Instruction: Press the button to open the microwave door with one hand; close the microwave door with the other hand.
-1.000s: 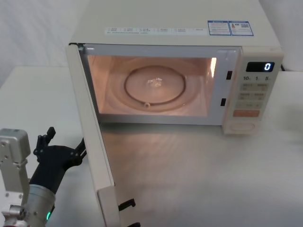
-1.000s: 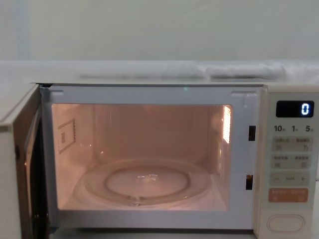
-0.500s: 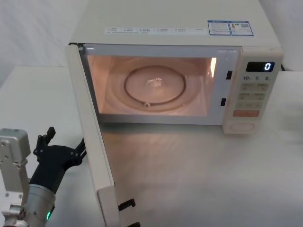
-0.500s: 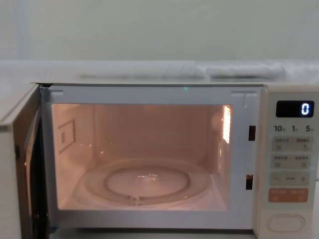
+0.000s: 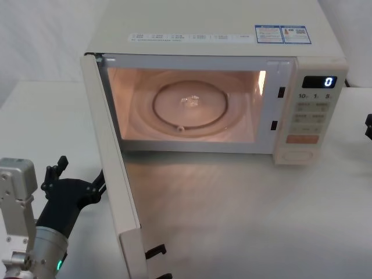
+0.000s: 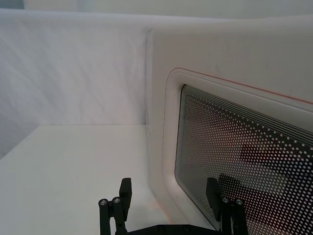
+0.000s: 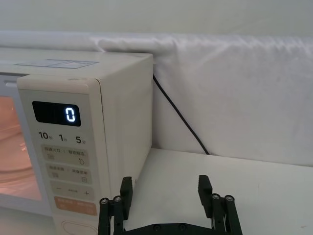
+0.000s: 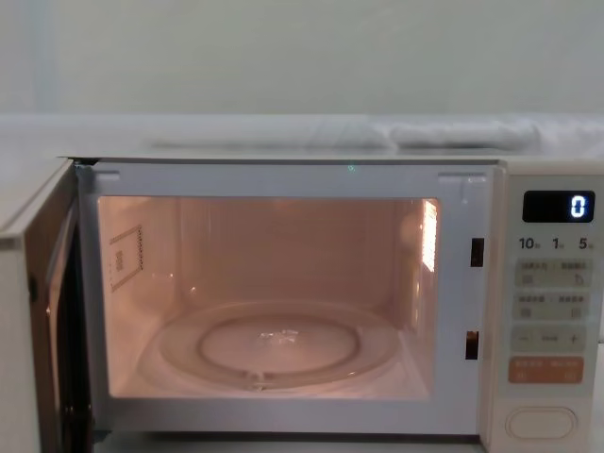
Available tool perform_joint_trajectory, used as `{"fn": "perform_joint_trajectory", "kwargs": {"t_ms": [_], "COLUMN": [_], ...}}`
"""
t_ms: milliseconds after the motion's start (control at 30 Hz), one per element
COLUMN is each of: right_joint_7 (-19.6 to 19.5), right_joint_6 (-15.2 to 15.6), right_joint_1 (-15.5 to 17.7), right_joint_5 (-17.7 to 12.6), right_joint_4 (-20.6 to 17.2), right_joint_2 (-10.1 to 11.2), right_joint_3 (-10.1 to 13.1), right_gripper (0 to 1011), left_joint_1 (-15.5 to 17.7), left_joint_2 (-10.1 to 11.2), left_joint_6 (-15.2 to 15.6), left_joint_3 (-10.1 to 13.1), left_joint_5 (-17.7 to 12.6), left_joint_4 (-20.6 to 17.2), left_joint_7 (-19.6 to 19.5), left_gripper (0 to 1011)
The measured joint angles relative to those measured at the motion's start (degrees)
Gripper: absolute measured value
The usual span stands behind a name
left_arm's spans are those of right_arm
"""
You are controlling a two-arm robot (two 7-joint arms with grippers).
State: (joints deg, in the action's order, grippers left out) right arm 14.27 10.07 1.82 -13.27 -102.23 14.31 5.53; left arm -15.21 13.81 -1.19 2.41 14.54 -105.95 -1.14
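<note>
The microwave door [image 5: 114,168] stands wide open, swung out toward me on the left, and the lit cavity with its glass turntable [image 5: 189,104] shows. My left gripper [image 5: 81,170] hangs open just outside the door, low on the left. In the left wrist view the left gripper [image 6: 168,195] faces the door's [image 6: 161,122] outer face and its dotted window. The wide cream button [image 5: 297,155] sits at the foot of the control strip, also seen as the button [image 8: 541,422]. My right gripper [image 7: 165,190] is open, off to the right of the strip, clear of the button [image 7: 78,228].
The microwave [image 5: 221,29] fills the back of the white table [image 5: 244,215]. An orange key [image 5: 302,139] lies just above the button. A black cable [image 7: 178,115] runs down behind the microwave's right side. Bare table lies in front of and right of the oven.
A bit of my right gripper has come into the head view at its right edge. The door, the button and my left arm have not moved.
</note>
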Motion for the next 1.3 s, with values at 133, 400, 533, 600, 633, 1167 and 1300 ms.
{"fn": "perform_joint_trajectory", "kwargs": {"t_ms": [133,400,533,600,633,1167,1300], "right_joint_7": [-0.02,-0.04,-0.04,-0.04,-0.04,-0.04,-0.04], "right_joint_6": [0.00,0.00,-0.01,-0.01,0.00,-0.01,0.00], "right_joint_1": [0.00,0.00,0.00,0.00,0.00,0.00,0.00], "right_joint_5": [0.02,0.04,0.04,0.04,0.04,0.03,0.03], "right_joint_4": [0.00,0.00,0.00,0.00,-0.01,0.00,0.00], "right_joint_2": [-0.02,-0.02,-0.02,-0.02,-0.02,-0.02,-0.02], "right_joint_3": [0.00,0.00,0.00,0.00,0.00,0.00,0.00], "right_gripper": [960,1002,1002,1002,1002,1002,1002], "left_joint_1": [0.00,0.00,0.00,0.00,0.00,0.00,0.00], "left_joint_2": [0.00,0.00,0.00,0.00,0.00,0.00,0.00], "left_joint_6": [0.00,0.00,0.00,0.00,0.00,0.00,0.00], "left_joint_3": [0.00,0.00,0.00,0.00,0.00,0.00,0.00], "left_joint_5": [0.00,0.00,0.00,0.00,0.00,0.00,0.00], "left_joint_4": [0.00,0.00,0.00,0.00,0.00,0.00,0.00], "left_joint_7": [0.00,0.00,0.00,0.00,0.00,0.00,0.00], "left_gripper": [1001,1001,1001,1001,1001,1001,1001]}}
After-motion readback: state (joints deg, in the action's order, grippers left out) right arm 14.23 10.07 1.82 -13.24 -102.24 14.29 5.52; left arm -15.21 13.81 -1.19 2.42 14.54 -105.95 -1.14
